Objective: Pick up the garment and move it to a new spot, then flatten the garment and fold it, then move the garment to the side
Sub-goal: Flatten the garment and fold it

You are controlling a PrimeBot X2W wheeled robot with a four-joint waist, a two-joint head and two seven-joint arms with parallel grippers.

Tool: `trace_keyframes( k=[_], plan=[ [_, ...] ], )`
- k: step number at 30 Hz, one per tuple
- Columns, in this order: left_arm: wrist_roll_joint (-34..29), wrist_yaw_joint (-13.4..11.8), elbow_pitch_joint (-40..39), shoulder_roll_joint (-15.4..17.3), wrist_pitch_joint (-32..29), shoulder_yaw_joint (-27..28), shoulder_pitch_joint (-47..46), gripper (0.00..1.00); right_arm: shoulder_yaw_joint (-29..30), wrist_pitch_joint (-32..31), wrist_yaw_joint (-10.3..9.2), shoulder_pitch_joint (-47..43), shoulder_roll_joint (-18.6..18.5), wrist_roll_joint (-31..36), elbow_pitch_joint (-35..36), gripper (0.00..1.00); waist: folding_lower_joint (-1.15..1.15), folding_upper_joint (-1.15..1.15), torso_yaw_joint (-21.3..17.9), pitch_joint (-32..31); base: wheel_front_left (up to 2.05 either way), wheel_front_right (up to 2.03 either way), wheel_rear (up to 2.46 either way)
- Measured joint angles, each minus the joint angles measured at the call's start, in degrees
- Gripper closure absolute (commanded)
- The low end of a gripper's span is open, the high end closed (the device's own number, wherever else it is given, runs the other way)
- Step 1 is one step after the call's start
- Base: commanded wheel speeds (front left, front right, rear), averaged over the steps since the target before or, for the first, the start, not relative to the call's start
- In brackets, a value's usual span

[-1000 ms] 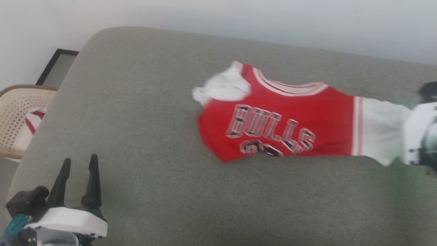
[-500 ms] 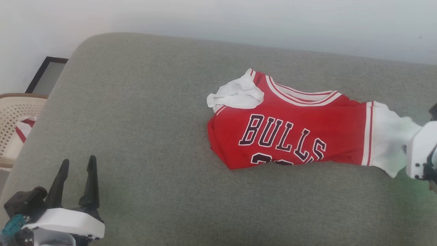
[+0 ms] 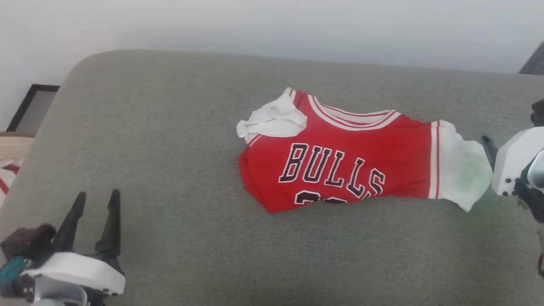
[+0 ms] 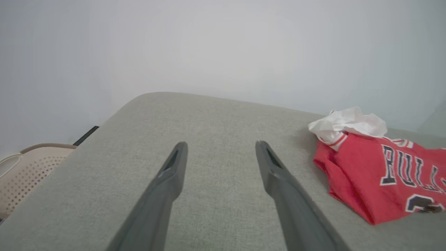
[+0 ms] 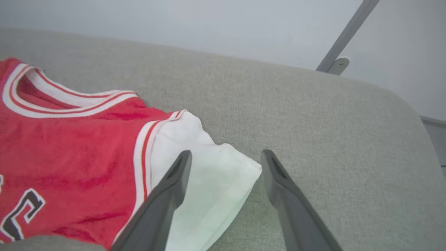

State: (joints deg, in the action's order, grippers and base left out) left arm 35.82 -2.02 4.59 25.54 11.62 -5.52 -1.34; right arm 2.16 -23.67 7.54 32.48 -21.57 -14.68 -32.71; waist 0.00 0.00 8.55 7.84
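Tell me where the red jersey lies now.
In the head view the garment lies right of centre on the grey-green cushion, its flat white sleeve beside the right gripper, far from the left gripper.

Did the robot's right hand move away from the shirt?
Yes, a little. Measured against the striped sleeve seam of the garment, the right gripper has drawn back rightward; its jaws stand open, and the white sleeve lies free on the cushion.

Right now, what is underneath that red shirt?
The red shirt lies on a grey-green cushion, whose fabric shows all round it. Its lower part seems folded under, hiding most of the number. Anything else beneath is covered by cloth.
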Motion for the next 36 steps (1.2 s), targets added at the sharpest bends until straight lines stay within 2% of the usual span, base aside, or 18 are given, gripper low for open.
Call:
trace_keyframes(
  k=[10,19,27,36],
  plan=[
    [0.55,3.89,-4.04,5.04,-9.73,-3.20,-6.06,0.00,1.56,8.60,0.00,-3.68,4.17,0.67,9.18,0.00,0.00,0.00,-3.29,0.52,0.00,0.00,0.00],
    [3.20,7.51,-5.19,9.77,-25.35,-9.04,-18.65,0.00,3.35,15.26,0.00,-6.18,7.94,3.13,15.69,0.00,0.00,0.00,-7.50,2.13,0.00,0.00,0.00],
    [4.89,8.76,-1.36,10.05,-35.65,-14.40,-30.55,0.00,3.88,20.97,0.00,-6.90,10.33,3.69,18.13,0.00,0.00,0.00,-11.47,4.60,0.00,0.00,0.00],
    [6.54,9.14,6.54,8.83,-45.03,-20.20,-40.05,0.00,3.12,22.79,0.00,-7.57,11.74,3.47,19.44,0.00,0.00,0.00,-14.69,7.33,0.00,0.00,0.00]
  ],
)
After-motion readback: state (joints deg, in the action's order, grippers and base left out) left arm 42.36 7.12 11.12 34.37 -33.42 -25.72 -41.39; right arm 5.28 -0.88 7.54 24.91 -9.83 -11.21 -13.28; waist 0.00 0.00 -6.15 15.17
